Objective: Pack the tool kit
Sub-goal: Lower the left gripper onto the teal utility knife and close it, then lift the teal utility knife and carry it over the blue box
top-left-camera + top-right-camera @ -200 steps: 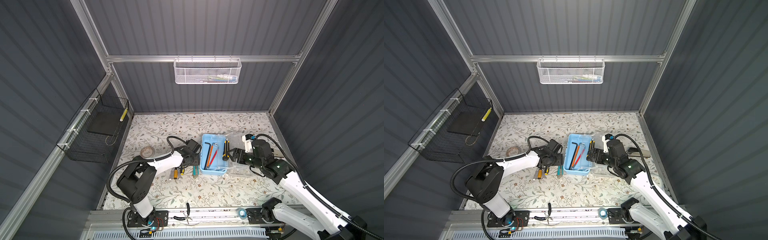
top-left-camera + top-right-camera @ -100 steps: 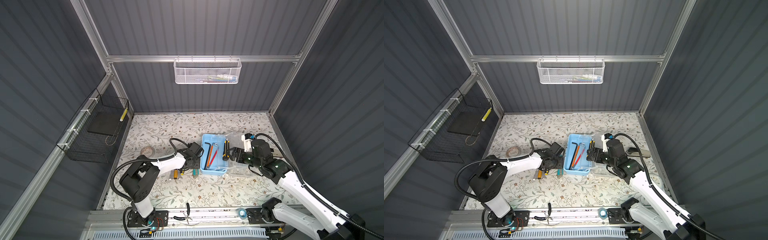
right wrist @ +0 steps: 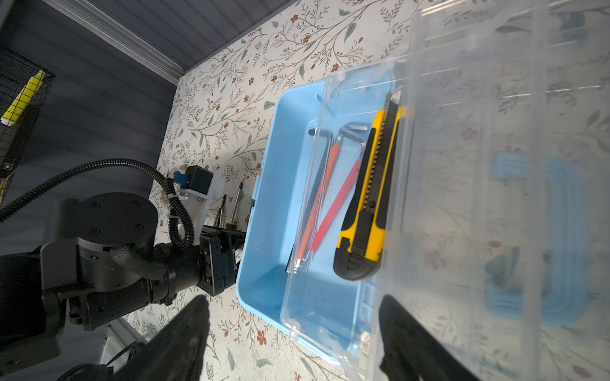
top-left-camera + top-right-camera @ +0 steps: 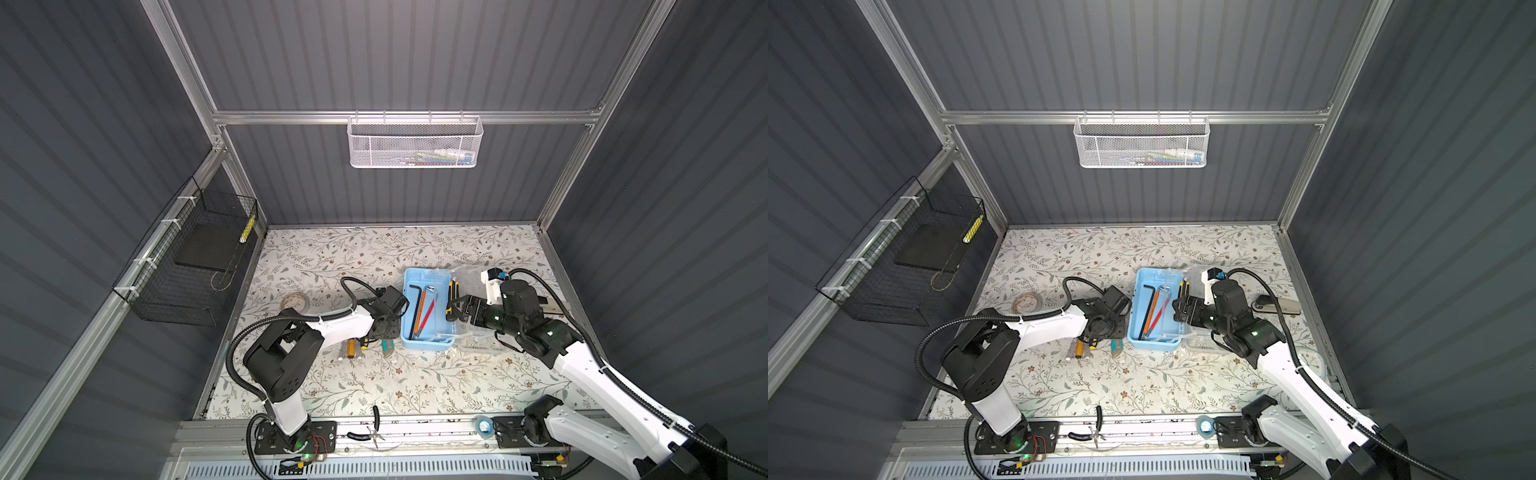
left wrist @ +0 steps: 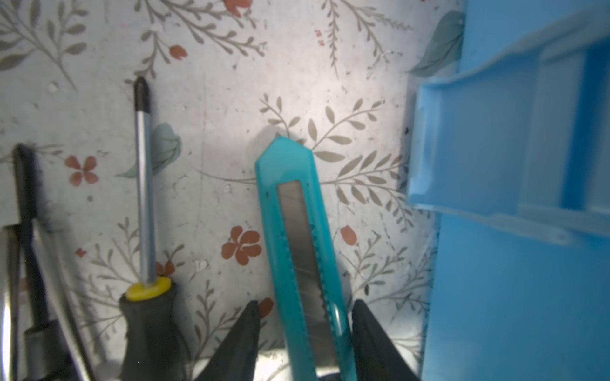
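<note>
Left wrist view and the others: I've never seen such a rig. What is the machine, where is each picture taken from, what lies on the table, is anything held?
Two white robot arms work at a flowered table. Both top views look down from overhead; each wrist view comes from a camera behind an arm's hand. An open light-blue box holds hex keys, with a yellow-black knife at its edge. Beside it lie a teal knife and a screwdriver. The left hand straddles the teal knife, not yet shut on it. The right hand is open by the box, holding nothing.
</note>
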